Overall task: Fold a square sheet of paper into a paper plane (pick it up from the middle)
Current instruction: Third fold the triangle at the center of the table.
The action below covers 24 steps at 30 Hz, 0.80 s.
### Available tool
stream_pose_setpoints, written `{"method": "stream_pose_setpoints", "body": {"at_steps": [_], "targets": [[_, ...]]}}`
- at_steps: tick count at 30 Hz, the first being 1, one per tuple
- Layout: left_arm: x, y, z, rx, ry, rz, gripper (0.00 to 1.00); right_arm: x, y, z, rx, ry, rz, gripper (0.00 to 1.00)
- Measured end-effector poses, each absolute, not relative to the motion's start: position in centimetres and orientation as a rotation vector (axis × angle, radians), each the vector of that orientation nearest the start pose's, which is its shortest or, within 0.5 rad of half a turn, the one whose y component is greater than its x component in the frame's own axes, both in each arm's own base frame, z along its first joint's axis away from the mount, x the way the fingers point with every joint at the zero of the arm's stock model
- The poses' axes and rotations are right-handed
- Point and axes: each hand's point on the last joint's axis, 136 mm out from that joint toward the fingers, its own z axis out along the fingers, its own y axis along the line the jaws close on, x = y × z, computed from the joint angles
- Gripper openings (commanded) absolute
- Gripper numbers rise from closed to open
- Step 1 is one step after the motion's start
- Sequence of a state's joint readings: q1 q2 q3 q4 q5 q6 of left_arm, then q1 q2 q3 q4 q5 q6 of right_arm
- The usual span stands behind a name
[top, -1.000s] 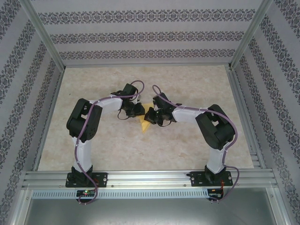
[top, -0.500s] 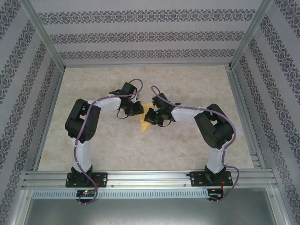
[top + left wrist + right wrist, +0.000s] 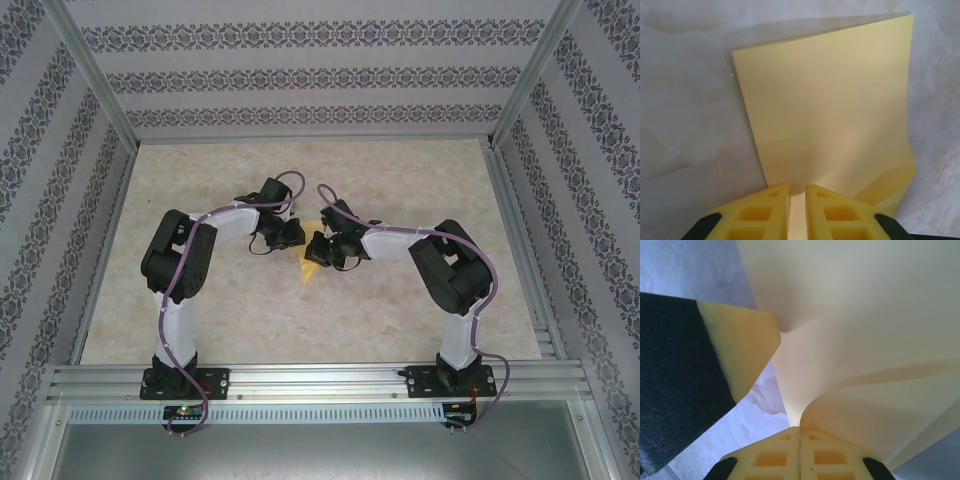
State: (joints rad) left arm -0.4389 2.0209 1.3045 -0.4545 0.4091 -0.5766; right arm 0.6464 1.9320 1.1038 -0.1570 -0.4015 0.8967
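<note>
Nearest, the two arm bases sit on a metal rail (image 3: 320, 380), well apart from the sheet (image 3: 830, 100). Beyond them both arms bend inward toward the sheet, which lies around the middle of the surface (image 3: 420, 170).

The left claw (image 3: 797, 186) comes at the sheet from its left side, the right claw (image 3: 800, 428) from its right, and the two are close together. From above, a yellow corner of the sheet pokes out from between them toward the bases.

The right claw is pressed together and pinches the sheet, which rises out of its fingertips and curves up and away in a loose bend. Just beside that bend, one finger (image 3: 747, 350) of the left claw touches the sheet and dents it.

The left claw's fingers stand nearly together with a thin slit between them, and a pale strip of paper shows in that slit. I cannot tell whether they clamp it. Past those fingers the sheet spreads out flat and plain yellow, its near right corner curled up off the surface.

Farthest from the sheet, patterned walls (image 3: 300, 70) close in the surface.
</note>
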Motion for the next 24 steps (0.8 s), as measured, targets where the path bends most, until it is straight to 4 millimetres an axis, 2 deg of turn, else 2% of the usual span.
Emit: {"method": "stream_pose_setpoints", "body": {"at_steps": [24], "targets": [[37.75,-25.28,2.18,-0.078,2.884,-0.806,0.17,32.37,32.39,2.01,0.197,2.825,0.972,0.07]]}}
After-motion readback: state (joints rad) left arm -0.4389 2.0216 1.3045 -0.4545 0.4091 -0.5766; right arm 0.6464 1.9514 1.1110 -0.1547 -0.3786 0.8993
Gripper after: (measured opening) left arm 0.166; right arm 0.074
